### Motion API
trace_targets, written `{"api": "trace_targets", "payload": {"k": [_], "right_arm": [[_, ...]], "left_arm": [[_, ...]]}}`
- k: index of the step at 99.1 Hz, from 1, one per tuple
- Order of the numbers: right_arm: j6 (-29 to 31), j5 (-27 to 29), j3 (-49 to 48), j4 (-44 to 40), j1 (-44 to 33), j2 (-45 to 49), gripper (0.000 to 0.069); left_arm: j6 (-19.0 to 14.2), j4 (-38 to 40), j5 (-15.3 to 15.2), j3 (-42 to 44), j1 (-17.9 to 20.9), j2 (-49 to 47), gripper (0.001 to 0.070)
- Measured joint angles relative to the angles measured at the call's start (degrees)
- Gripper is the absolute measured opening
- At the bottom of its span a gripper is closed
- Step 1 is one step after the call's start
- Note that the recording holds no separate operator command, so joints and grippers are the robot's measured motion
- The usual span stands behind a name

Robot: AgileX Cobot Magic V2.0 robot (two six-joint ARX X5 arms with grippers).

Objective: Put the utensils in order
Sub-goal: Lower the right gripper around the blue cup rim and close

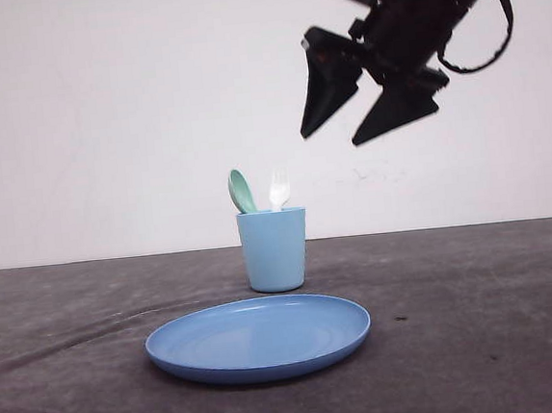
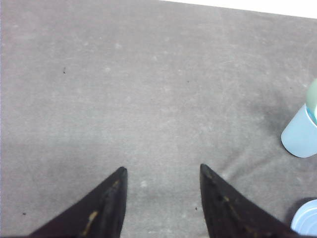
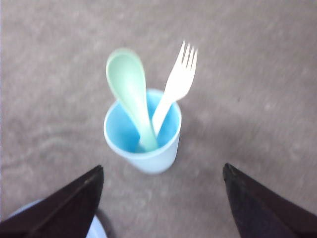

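Fork (image 1: 278,189) and spoon (image 1: 241,191) stand near-upright in the cup (image 1: 274,251) — heads up, handles down. Right gripper (image 1: 345,122) hovers above, fingers apart; left gripper (image 2: 162,173) likewise spread over the bench (image 2: 148,89).

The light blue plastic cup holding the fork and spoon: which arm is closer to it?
Probably the right. Its open end effector hangs above the light blue plastic cup; the left end effector is over bare table, cup at its view's edge.

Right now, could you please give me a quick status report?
Both grippers open, empty: right gripper raised, left gripper over table. Spoon and fork upright in cup. Nothing blocking.
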Motion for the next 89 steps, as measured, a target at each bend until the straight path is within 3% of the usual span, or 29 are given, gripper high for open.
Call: {"api": "trace_targets", "payload": {"k": [6, 15, 47, 89], "right_arm": [[0.0, -0.02, -1.11, 0.44, 0.09, 0.0, 0.0538], [0.02, -0.02, -2.75, 1.36, 0.15, 0.0, 0.0681], [0.17, 0.24, -8.24, 9.46, 1.92, 1.11, 0.0682], [1.7, 0.2, -8.35, 29.77, 3.48, 15.15, 0.0682]], "left_arm": [[0.0, 0.0, 0.0, 0.0, 0.0, 0.0, 0.0274], [0.0, 0.0, 0.0, 0.0, 0.0, 0.0, 0.0274], [0.0, 0.0, 0.0, 0.0, 0.0, 0.0, 0.0274], [0.0, 0.0, 0.0, 0.0, 0.0, 0.0, 0.0274]]}}
